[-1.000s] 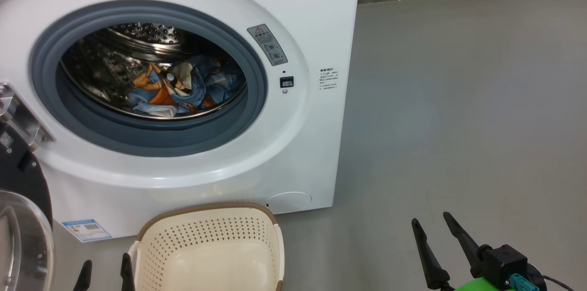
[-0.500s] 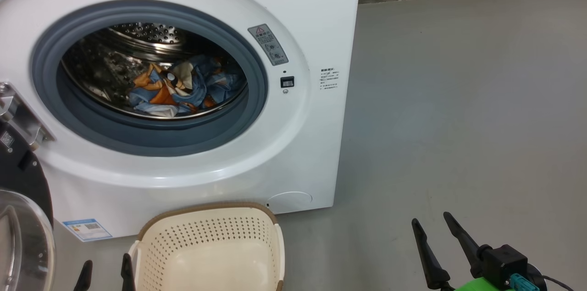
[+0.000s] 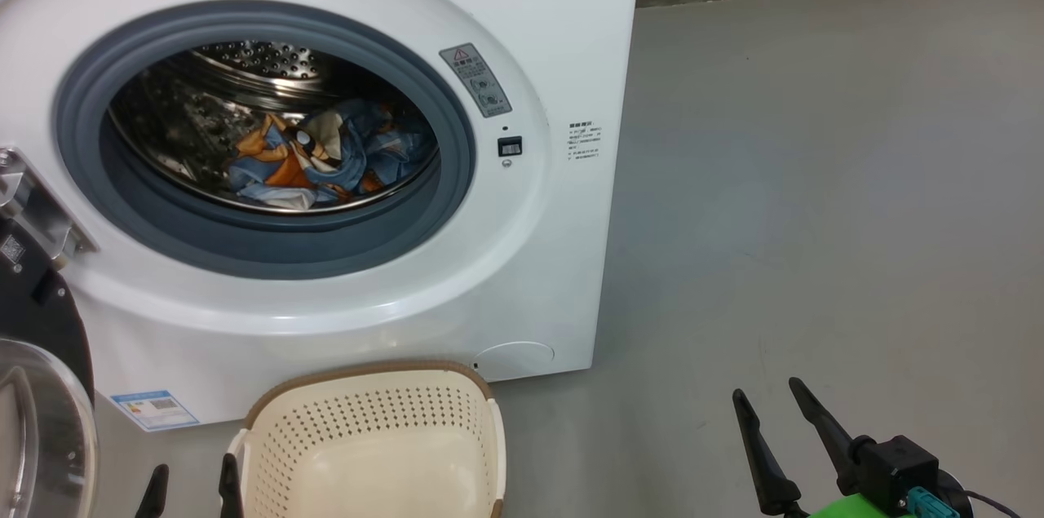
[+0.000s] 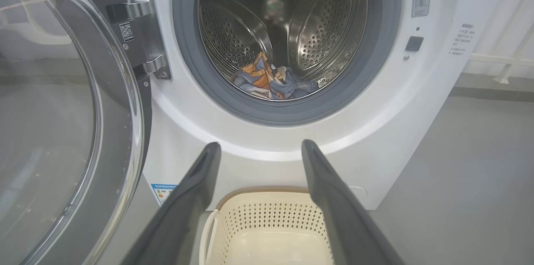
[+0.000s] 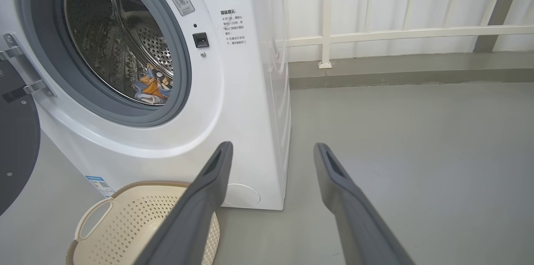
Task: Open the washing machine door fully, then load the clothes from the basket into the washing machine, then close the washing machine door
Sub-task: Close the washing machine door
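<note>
Left of the big white boxy front-loading washing machine (image 3: 530, 273), its large round door (image 4: 50, 140), with a bulging clear glass bowl and a dark grey inner face, stands swung wide on a bright metal hinge (image 4: 144, 35), well apart from the opening. Low before the machine's left front corner, under the small blue label (image 3: 155, 409), my left gripper (image 3: 192, 467) hangs with its two long dark fingers spread wide and nothing between them. One finger is just beside the left handle of the small rectangular cream plastic basket (image 3: 367, 412). That basket, with perforated sides and a brown woven-look rim, sits on the floor just in front of the machine's base, below the opening, its bare cream bottom showing. Inside the machine, past the thick grey rubber gasket (image 3: 269, 249), the soft light-blue clothes (image 3: 318, 159) with orange-brown and cream print lie heaped at the bottom of the perforated steel drum (image 3: 245, 65). On the machine's front, right of the opening, are a grey warning sticker (image 3: 475, 80) and a small black latch socket (image 3: 510, 146). Right of the machine stretches smooth grey floor (image 3: 816, 175). Over it, well apart from the machine's right side, my right gripper (image 3: 765, 387) rests low with its fingers spread wide, holding nothing. Beyond the machine's right side runs a white railing (image 5: 375, 33).
</note>
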Available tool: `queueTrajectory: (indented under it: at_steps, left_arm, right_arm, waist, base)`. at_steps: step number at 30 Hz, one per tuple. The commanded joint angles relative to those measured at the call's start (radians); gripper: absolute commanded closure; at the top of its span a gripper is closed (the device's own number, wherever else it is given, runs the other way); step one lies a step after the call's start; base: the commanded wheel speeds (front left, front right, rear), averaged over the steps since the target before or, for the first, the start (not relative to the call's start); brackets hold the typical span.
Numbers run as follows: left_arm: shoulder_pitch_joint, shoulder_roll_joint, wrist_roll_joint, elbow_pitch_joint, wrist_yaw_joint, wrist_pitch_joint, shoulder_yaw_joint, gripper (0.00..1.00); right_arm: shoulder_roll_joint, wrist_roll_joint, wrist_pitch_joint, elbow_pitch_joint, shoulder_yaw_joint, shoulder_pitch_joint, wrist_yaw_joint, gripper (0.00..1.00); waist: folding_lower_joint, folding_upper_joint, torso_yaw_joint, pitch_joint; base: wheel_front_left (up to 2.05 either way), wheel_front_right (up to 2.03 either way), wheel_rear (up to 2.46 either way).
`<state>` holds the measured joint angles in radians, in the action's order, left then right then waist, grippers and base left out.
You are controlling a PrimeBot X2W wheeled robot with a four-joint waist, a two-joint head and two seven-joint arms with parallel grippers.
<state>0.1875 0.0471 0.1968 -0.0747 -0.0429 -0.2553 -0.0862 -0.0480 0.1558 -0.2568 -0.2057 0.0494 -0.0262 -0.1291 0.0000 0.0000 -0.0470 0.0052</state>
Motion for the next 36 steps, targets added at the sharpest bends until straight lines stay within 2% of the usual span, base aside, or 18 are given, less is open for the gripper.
queueTrajectory:
  at_steps: [1, 8, 16, 20, 24, 30, 36]
  left_arm:
    - [-0.024, 0.003, -0.013, 0.014, 0.009, -0.006, -0.035, 0.0]
    - [-0.036, 0.003, -0.024, 0.009, 0.007, -0.006, -0.036, 0.0]
    - [-0.049, 0.003, -0.014, 0.012, -0.006, -0.006, -0.037, 0.0]
    - [-0.056, 0.003, -0.027, 0.03, 0.009, -0.006, -0.047, 0.0]
    - [-0.059, 0.003, -0.03, 0.039, 0.003, -0.006, -0.042, 0.0]
    - [-0.054, 0.003, -0.019, 0.037, -0.008, -0.006, -0.025, 0.0]
    - [-0.049, 0.003, -0.012, 0.037, -0.001, -0.006, -0.015, 0.0]
  right_arm:
    - [-0.002, -0.005, -0.005, 0.021, 0.022, 0.01, -0.002, 0.0]
    - [-0.002, 0.0, -0.005, 0.019, 0.02, 0.012, -0.002, 0.0]
    - [-0.002, 0.005, -0.005, 0.021, 0.019, 0.011, -0.002, 0.0]
    - [-0.002, 0.005, -0.005, 0.021, 0.015, 0.013, -0.002, 0.0]
    - [-0.002, 0.005, -0.005, 0.023, 0.011, 0.013, -0.002, 0.0]
    - [-0.002, 0.005, -0.005, 0.025, 0.011, 0.013, -0.002, 0.0]
    - [-0.002, 0.003, -0.005, 0.025, 0.011, 0.007, -0.002, 0.0]
  waist:
    - [0.0, 0.0, 0.0, -0.001]
    - [0.0, 0.0, 0.002, 0.002]
    - [0.0, 0.0, 0.003, 0.008]
    - [0.0, 0.0, 0.005, 0.009]
    - [0.0, 0.0, 0.01, 0.009]
    - [0.0, 0.0, 0.016, 0.008]
    - [0.0, 0.0, 0.025, 0.004]
  base:
    - [-0.55, 0.53, 0.02]
    - [-1.09, 1.07, 0.02]
    - [-1.98, 1.98, 0.0]
    - [-1.98, 1.98, 0.0]
    - [-1.45, 1.45, 0.0]
    - [-0.77, 0.77, 0.0]
    - [-0.08, 0.08, 0.0]
